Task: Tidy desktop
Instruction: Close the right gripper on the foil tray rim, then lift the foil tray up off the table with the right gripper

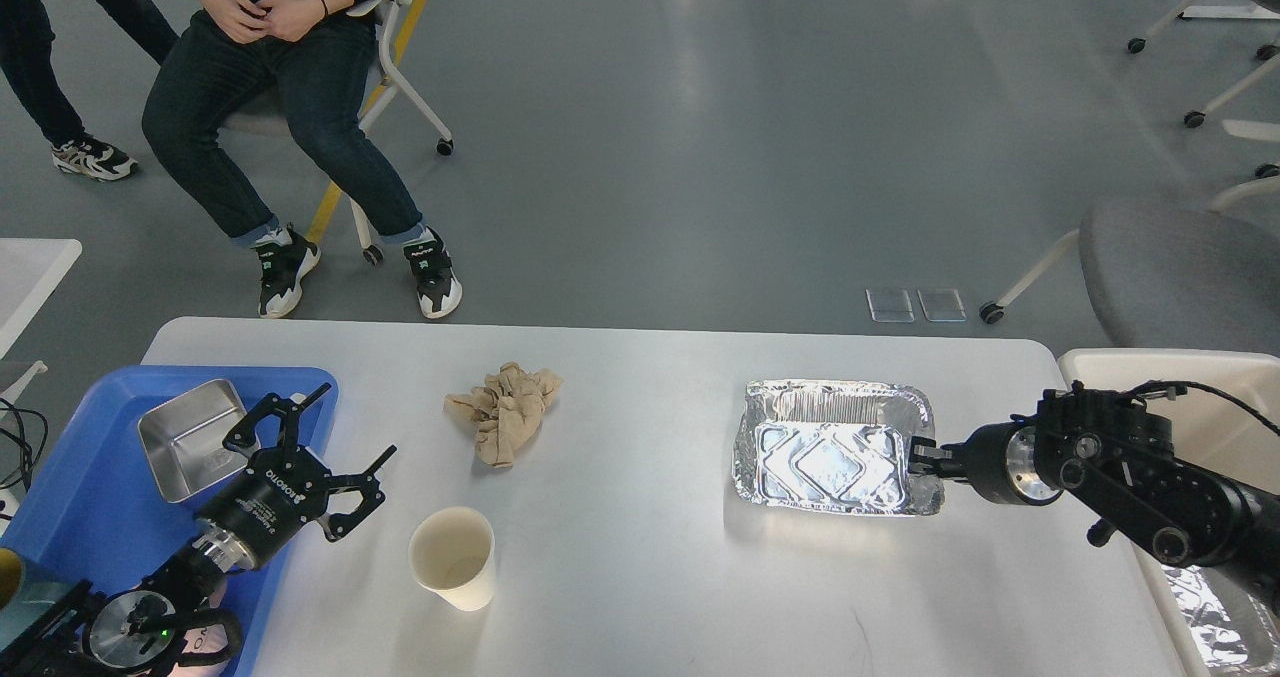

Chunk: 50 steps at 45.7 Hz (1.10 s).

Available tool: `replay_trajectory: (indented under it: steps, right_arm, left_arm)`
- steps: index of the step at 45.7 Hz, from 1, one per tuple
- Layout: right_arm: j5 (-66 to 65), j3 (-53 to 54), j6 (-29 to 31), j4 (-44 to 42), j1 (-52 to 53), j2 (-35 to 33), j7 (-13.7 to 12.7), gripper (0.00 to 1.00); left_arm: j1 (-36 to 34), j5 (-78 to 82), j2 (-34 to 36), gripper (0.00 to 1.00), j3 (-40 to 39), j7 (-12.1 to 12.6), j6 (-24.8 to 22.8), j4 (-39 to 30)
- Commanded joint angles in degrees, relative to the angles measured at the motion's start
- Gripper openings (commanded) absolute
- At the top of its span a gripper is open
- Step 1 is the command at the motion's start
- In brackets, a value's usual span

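The desktop (640,577) is a wide white table with rounded corners. On it lie a crumpled beige cloth (505,414), an upright empty paper cup (455,557) and a silver foil tray (825,447). My right gripper (918,455) comes in from the right and is shut on the foil tray's right rim; the tray looks slightly tilted. My left gripper (350,422) is open and empty, over the right edge of the blue plastic tray (90,502), left of the cup.
A steel pan (188,439) sits in the blue tray. A white bin (1215,382) with foil inside stands off the table's right edge. A seated person (280,87) and chairs are beyond the far edge. A small white table corner (30,267) is at the left.
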Motion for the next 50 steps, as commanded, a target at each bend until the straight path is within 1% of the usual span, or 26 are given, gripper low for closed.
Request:
replay_trajectory:
  steps: [1,13,26,34,45,50]
  right_arm:
    - [2.8,0.1,0.1,2.0,-0.1,-2.4,0.0,0.0]
    - [8.1,0.2,0.1,6.2,-0.3,-7.6,0.1,0.0]
    - [16.0,0.4,0.3,13.1,-0.4,-15.2,0.1,0.0]
    - [18.6,1.5,0.4,15.2,-0.5,-18.4,0.1,0.0]
    - [21.4,2.6,0.4,15.9,-0.9,-19.7,0.1,0.0]
    - [21.5,2.7,0.4,16.2,-1.0,-20.2,0.1,0.0]
  left_arm:
    - [-0.1,0.0,-0.3,0.97,0.5,0.1,0.2,0.0]
    - [-0.3,0.0,-0.1,0.97,0.5,0.1,0.4,0.0]
    - [-0.3,0.0,0.4,0.97,0.5,0.1,0.7,0.0]
    - [-0.4,0.0,0.8,0.97,0.3,0.1,0.9,0.0]
    - [-0.4,-0.1,2.0,0.97,-0.1,0.3,0.6,0.0]
    - [-0.5,-0.2,3.4,0.97,-0.1,0.3,-0.6,0.0]
